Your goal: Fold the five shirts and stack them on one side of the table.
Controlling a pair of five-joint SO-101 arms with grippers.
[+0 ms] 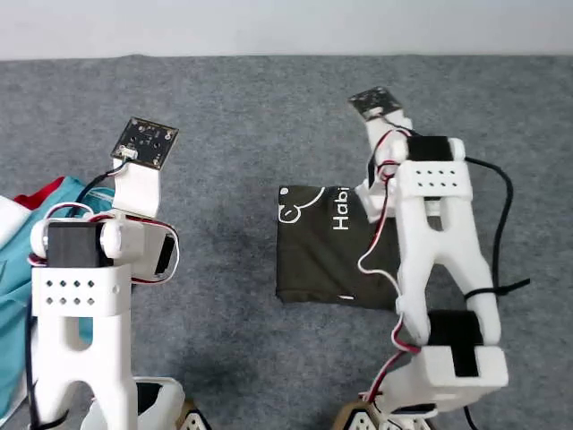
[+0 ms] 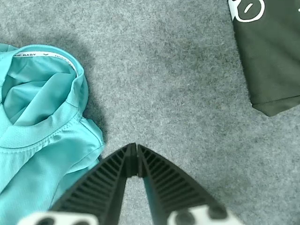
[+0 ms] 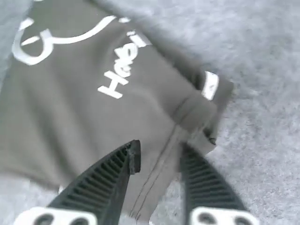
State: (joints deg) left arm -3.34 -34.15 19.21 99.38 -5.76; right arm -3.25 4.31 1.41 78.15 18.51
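Left claw [image 2: 136,154] closed and empty beside the teal shirt [image 2: 37,122]; right claw [image 3: 161,150] open, above the folded dark shirt [image 3: 93,93].

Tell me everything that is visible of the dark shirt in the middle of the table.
The dark shirt is dark olive, soft-looking cloth with white printed letters and curved lines. Folded into a rough rectangle, it lies flat on the grey table. A small white tag shows at one edge. The right gripper is over it, open; whether it touches the cloth, I cannot tell.
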